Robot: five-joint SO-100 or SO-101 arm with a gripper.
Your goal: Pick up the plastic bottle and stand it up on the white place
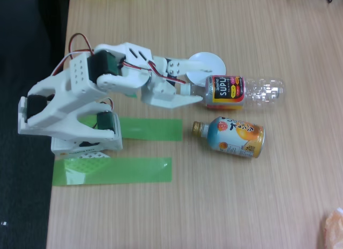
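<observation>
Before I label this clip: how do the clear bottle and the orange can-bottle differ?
The plastic bottle is clear, ribbed and longer; the can-bottle is opaque orange and blue, shorter. The plastic bottle's cap end sits below the gripper; the can-bottle's gold cap lies untouched. Both lie on their sides on the table.

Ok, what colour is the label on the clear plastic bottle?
Mostly black with red, yellow and pink on the plastic bottle, seen in the fixed view.

You see your white arm's gripper (197, 86) above the capped neck of the plastic bottle (244, 92), which lies sideways on the wooden table (225, 195). The white place (208, 63) sits just behind; an orange-and-blue bottle (231, 136) lies nearby.
</observation>
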